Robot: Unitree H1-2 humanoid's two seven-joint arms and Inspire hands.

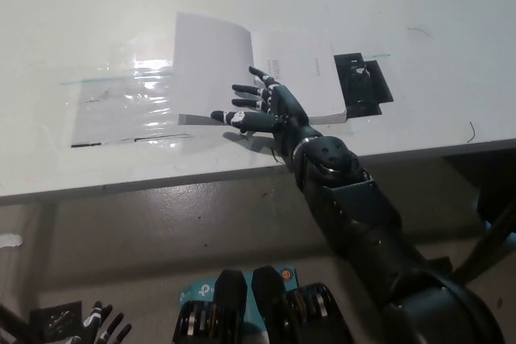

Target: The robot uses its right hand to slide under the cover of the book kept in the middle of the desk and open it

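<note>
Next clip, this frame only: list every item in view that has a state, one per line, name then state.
book: lying open on the desk, white pages showing.
clear plastic sheet: lying flat to the book's left.
right hand: open, fingers spread over the book's near edge.
left hand: hanging below the desk edge at lower left, resting.
black item: lying flat beside the book's right edge.
desk: white, bare here.

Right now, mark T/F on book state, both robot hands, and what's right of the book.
1. The book lies open on the desk. True.
2. The right robot hand is balled into a fist. False: its fingers are spread over the open pages.
3. The left robot hand rests on the book. False: it hangs at the lower left, below the desk.
4. A black object sits just right of the book. True.
</note>
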